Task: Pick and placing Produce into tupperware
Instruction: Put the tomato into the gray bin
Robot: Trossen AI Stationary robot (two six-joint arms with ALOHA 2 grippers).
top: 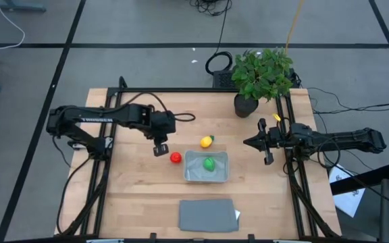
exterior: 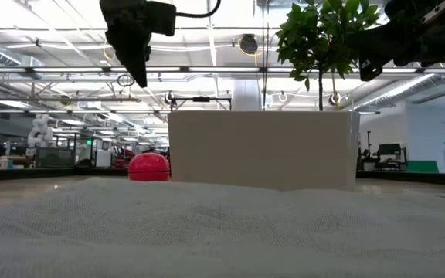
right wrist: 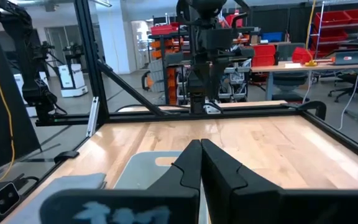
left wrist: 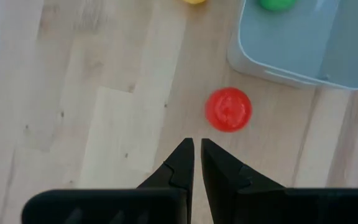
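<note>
The left gripper (top: pixel 161 150) is hovering above the table (top: pixel 134 196), its fingers (left wrist: pixel 185 163) nearly together and holding nothing, with the red piece (top: pixel 175 157) lying on the wood just beside it at about four o'clock. The tupperware (top: pixel 206 167) is sitting right of that piece, the green piece (top: pixel 209 163) resting inside it. The yellow piece (top: pixel 206 142) is lying at twelve o'clock from the container (apart from it). The right gripper (top: pixel 247 142) is waiting at three o'clock, fingers pressed together.
</note>
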